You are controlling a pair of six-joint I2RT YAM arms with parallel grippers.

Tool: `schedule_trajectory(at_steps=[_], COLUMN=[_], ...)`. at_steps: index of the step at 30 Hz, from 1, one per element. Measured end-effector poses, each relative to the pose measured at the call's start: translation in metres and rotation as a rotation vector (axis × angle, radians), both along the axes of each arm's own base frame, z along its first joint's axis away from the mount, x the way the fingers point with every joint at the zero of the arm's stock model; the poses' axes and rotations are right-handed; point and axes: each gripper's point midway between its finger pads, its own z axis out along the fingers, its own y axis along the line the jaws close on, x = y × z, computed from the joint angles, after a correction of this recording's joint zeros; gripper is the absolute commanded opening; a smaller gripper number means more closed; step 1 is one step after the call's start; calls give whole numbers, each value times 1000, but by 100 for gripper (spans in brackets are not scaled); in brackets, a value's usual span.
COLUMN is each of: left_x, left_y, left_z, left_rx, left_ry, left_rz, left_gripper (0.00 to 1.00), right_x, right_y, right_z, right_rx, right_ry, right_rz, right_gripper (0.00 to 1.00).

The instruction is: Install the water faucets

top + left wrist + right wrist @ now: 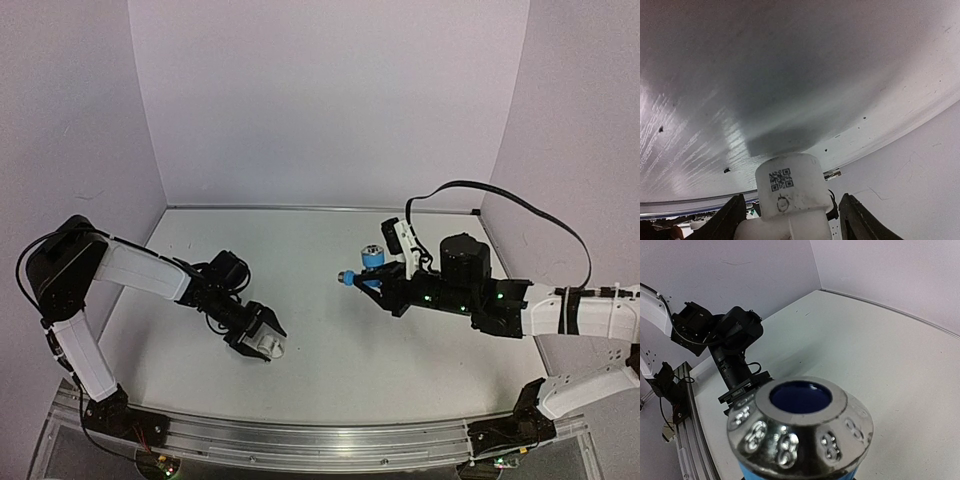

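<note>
R gripper [373, 283] shut tight on blue tap body [371, 262], held over table [330, 380] mid-right, small end pointing toward L arm. L gripper [262, 343] part open, white fitting [790, 192] upright betw fingers; can't tell if gripped. Fitting sits left of tap, nearer bases, well apart.

Overhead camera: high behind the bases, facing down and forward, covering the whole table [330, 340] and both arms. Left wrist: hard up behind the white fitting [790, 187], looking along the tabletop to the wall. Right wrist: close behind the blue tap [800, 430], facing the left arm [725, 340] — also covered overhead.
</note>
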Motion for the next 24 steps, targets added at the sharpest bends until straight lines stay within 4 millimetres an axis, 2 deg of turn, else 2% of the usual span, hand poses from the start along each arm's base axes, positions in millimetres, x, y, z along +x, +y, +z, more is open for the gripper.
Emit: schedule_trajectory(at_steps=[5, 7, 10, 13, 14, 16, 17, 20, 24], left_x=[0, -1, -2, 4, 8, 23, 36, 48, 44], left_y=[5, 10, 20, 33, 34, 33, 29, 24, 30], left_z=[-3, -6, -12, -9, -4, 20, 45, 84, 104], left_rx=[34, 64, 125, 214, 223, 219, 198, 153, 141], left_ry=[-11, -16, -41, -119, -158, -306, -450, -697, -963], left_rz=[2, 1, -20, -78, -94, -155, -216, -352, -585], left_gripper=[73, 86, 98, 100, 100, 100, 100, 100, 96], right_x=[-1, -1, -1, -2, -2, -2, -1, -1, -1], right_y=[0, 1, 1, 3, 3, 4, 5, 6, 7], right_z=[-1, 0, 0, -3, -4, -7, -9, -13, -17], right_rx=[3, 9, 11, 9, 8, 2, -2, -10, -19], right_ry=[3, 5, 7, 14, 16, 21, 24, 30, 36], right_rz=[2, 3, 5, 8, 8, 9, 10, 12, 16], right_gripper=[0, 0, 0, 0, 0, 0, 0, 0, 0])
